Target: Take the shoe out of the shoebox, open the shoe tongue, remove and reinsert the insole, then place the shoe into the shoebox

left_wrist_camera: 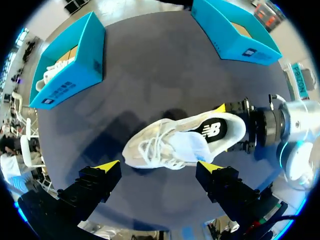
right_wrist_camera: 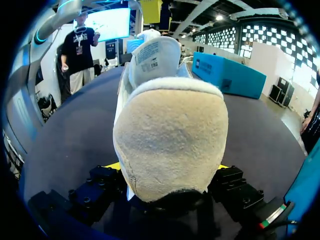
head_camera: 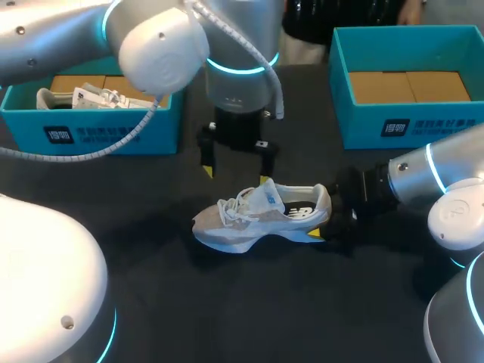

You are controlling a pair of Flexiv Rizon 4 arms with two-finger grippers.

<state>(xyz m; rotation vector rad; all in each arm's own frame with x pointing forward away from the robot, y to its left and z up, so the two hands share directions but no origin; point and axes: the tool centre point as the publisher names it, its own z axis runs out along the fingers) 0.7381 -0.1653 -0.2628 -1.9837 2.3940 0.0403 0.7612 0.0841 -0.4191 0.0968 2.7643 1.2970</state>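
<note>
A white and beige shoe (head_camera: pixel 257 219) lies on its sole in the middle of the dark table, toe pointing left. Its tongue (head_camera: pixel 269 199) stands raised, and a black insole (left_wrist_camera: pixel 215 129) shows inside the opening. My right gripper (head_camera: pixel 325 225) comes in from the right and is shut on the shoe's heel (right_wrist_camera: pixel 170 130), one yellow-tipped finger on each side. My left gripper (head_camera: pixel 236 175) hangs open just above and behind the shoe (left_wrist_camera: pixel 170 142), with nothing touching its fingers (left_wrist_camera: pixel 107 166).
A teal shoebox (head_camera: pixel 98 132) at the back left holds a second white shoe (head_camera: pixel 83 97). Another teal shoebox (head_camera: pixel 408 125) at the back right shows only its cardboard floor. Bare table lies in front of the shoe.
</note>
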